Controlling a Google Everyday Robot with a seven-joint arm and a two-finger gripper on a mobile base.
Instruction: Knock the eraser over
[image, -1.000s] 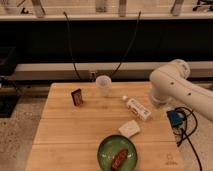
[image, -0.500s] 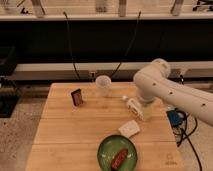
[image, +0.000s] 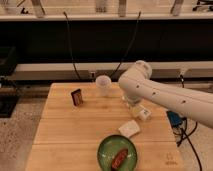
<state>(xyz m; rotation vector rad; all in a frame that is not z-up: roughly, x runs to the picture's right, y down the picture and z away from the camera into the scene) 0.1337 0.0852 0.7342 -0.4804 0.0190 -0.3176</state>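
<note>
The eraser (image: 76, 96) is a small dark block with a brownish-orange face. It stands upright at the back left of the wooden table (image: 65, 135). My white arm reaches in from the right, and its rounded end is over the back middle of the table. The gripper (image: 131, 103) hangs beneath that end, largely hidden by the arm, and appears open and empty. It is about a hand's width right of the clear plastic cup (image: 103, 85) and well to the right of the eraser, touching neither.
A long white bottle with dark marks (image: 141, 112) lies just under the arm. A pale white block (image: 129, 128) sits in front of it. A green plate (image: 107, 146) holding a brown bar (image: 119, 158) is at the front. Black cables hang behind the table.
The arm has swung left from the table's right edge to the back middle and now covers part of the white bottle. The eraser and the cup have stayed put.
</note>
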